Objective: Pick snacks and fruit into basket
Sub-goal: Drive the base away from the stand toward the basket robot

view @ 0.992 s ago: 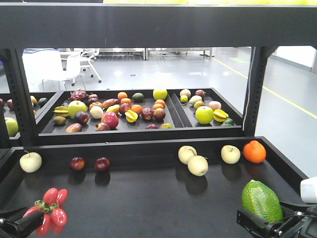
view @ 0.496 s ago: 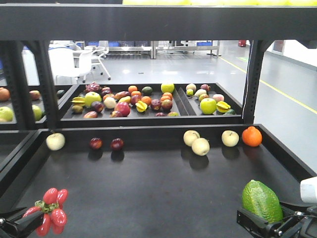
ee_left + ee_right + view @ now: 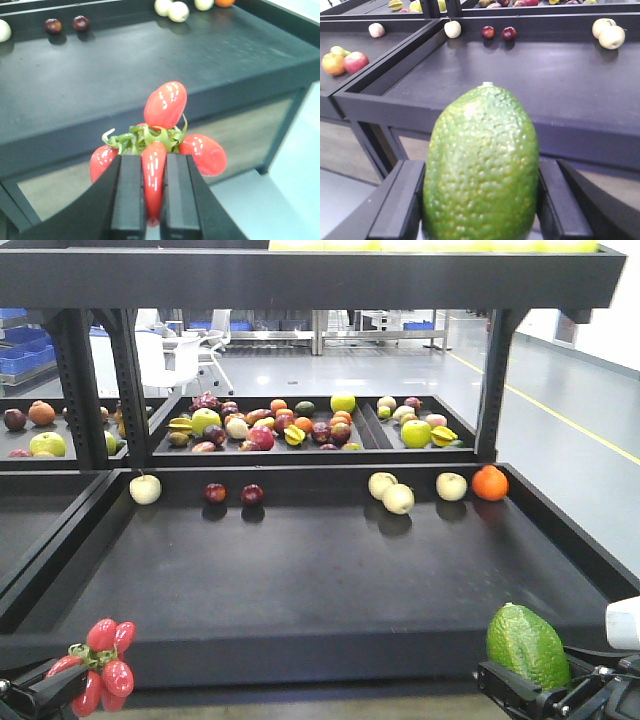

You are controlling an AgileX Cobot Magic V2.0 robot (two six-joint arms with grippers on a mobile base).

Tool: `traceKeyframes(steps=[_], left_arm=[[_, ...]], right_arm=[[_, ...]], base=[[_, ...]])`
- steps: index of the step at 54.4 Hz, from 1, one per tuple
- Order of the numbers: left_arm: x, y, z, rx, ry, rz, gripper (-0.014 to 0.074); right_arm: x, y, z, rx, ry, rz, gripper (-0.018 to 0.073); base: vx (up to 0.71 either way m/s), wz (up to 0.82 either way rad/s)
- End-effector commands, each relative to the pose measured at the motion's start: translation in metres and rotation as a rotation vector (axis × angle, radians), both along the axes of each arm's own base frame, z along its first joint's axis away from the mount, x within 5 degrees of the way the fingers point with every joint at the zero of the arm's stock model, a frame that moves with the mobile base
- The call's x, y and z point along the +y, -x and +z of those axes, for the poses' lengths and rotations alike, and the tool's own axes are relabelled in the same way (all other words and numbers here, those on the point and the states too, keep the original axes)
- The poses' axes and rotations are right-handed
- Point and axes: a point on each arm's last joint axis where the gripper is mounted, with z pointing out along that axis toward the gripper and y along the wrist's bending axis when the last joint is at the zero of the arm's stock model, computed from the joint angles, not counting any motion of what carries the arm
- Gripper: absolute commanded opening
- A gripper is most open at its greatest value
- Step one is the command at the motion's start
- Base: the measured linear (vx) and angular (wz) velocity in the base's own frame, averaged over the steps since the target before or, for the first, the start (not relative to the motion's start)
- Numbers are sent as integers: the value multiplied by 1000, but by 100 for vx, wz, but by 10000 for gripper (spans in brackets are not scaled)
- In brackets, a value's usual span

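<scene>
Left pincer [image 3: 150, 200] clamps one glossy oval of the red cluster [image 3: 159, 137], slippery, light; right pincer [image 3: 480, 210] grips the green fruit [image 3: 482, 165], pebbled, rigid-looking.

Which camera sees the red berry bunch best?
The left wrist view: the red cluster fills it, one oval clamped in the left gripper. The front view shows it small at the bottom-left corner. The right wrist view misses it.
</scene>
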Motion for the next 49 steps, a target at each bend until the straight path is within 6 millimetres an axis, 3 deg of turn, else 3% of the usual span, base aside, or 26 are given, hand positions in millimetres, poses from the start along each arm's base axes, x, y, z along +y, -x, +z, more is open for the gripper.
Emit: traceKeyframes(steps=[1,49], left_arm=[[2,-2,18,-105,41,38,-3],[2,-2,18,-105,41,38,-1]], right_arm=[[-1,1,13,-45,-16,-10,-8],[-2,1,13,-45,-16,-13,-8]], base=[[-43,-10],[-43,-22]])
